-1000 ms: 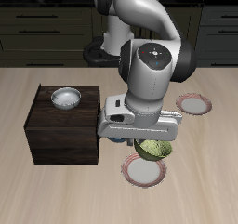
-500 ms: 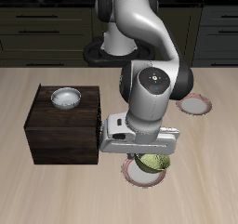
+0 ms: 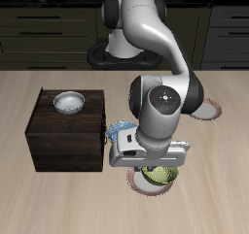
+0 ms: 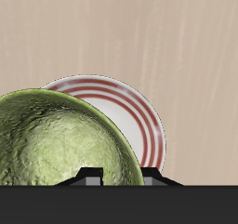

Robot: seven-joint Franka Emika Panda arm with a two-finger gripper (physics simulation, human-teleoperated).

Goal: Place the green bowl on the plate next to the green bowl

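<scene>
As against a moment ago, now lower and nearer the plate (image 4: 139,116): gripper (image 4: 119,175) open around green bowl's rim, bowl down on plate, off-centre; already released.

Light wooden table (image 3: 39,194) with dark box (image 3: 66,131), two plates (image 3: 146,184) (image 3: 208,110), perhaps a blue bowl (image 3: 121,132).

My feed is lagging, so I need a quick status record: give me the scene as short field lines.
carried: nothing; green bowl let go on the plate
fingers: open, on either side of the bowl's rim, tips visible
release: done
other plate: pink-rimmed plate, farther back
blue bowl: beside the dark box
box top: white bowl
</scene>
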